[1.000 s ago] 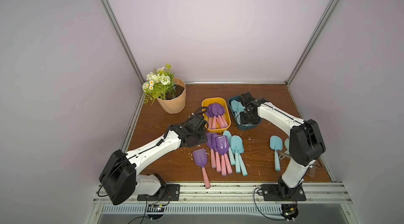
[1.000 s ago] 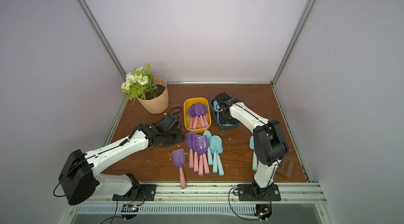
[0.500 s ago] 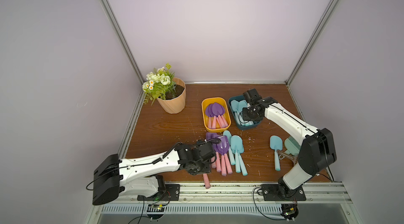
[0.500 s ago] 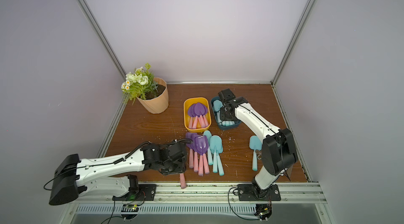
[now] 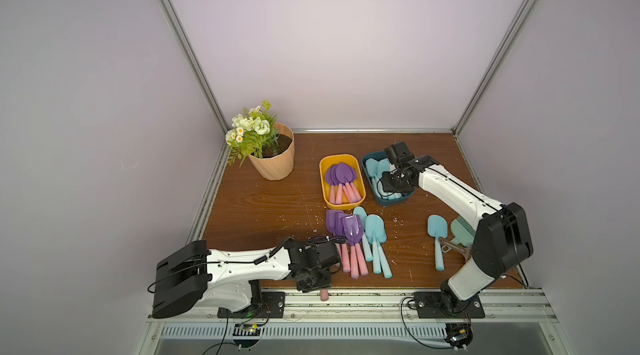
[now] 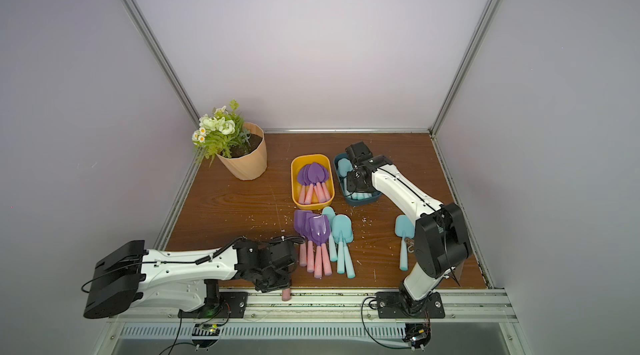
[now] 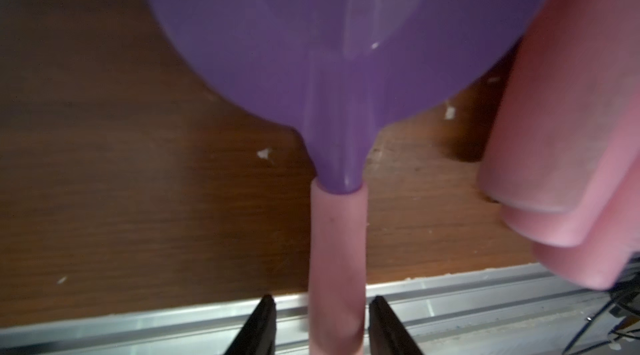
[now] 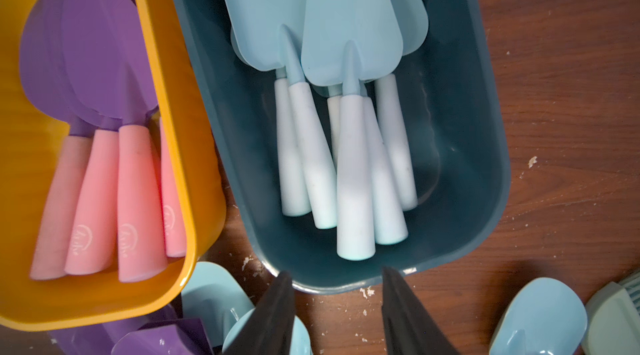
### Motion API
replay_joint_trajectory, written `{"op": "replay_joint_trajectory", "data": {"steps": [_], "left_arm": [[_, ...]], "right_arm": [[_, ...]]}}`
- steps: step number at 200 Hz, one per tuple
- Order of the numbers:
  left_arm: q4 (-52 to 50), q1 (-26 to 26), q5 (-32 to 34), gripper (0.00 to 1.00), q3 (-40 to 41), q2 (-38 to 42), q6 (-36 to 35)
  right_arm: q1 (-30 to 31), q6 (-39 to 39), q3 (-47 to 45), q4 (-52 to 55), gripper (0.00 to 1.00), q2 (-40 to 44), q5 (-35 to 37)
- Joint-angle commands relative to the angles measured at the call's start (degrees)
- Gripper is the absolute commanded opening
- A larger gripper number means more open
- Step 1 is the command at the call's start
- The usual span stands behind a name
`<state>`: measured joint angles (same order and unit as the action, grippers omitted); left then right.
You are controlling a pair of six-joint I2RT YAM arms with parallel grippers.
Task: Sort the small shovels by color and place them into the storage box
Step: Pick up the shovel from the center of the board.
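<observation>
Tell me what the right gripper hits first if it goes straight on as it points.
Most likely the near rim of the dark blue box, under the open right gripper; depth is unclear, so it may be the aqua shovels inside.

You face pale lilac walls (image 5: pixel 346 41) joined by aluminium corner posts (image 5: pixel 185 45). Your brown wooden surface (image 5: pixel 263 204) shows white specks (image 5: pixel 317 217).

You see a shiny purple plastic shovel (image 7: pixel 311 41) with a matt pink handle (image 7: pixel 337 249) between your left fingers (image 7: pixel 258 329), on a scratched brown wood table (image 7: pixel 104 180).
</observation>
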<state>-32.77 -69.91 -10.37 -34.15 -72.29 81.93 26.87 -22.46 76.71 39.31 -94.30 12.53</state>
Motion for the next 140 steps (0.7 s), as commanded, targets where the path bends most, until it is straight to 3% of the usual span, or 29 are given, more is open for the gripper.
{"op": "replay_joint_trajectory", "data": {"steps": [1, 48, 80, 118, 140], "left_arm": [[2.63, 0.75, -1.82, 0.43, -0.19, -1.29, 0.41], [-0.37, 1.00, 0.26, 0.18, -1.29, -2.22, -0.39], [-9.62, 1.59, 7.49, 0.02, -6.98, 0.14, -0.66], [-16.19, 5.95, 15.74, 0.01, -15.82, 2.53, -3.88], [-16.94, 10.48, 19.29, 0.01, -21.32, 2.91, -9.67]], "right_arm": [[-0.16, 0.43, -0.55, -0.74, 0.46, 1.43, -1.48], [-0.20, 0.39, -1.88, -1.36, 0.45, 1.86, -2.84], [-0.18, 0.48, -3.04, -2.08, 0.45, 2.26, -3.57], [-0.18, -0.16, -2.72, -2.76, 0.44, 2.26, -4.37], [-0.13, -0.43, -1.27, -2.63, 0.44, 2.25, -4.82]]}}
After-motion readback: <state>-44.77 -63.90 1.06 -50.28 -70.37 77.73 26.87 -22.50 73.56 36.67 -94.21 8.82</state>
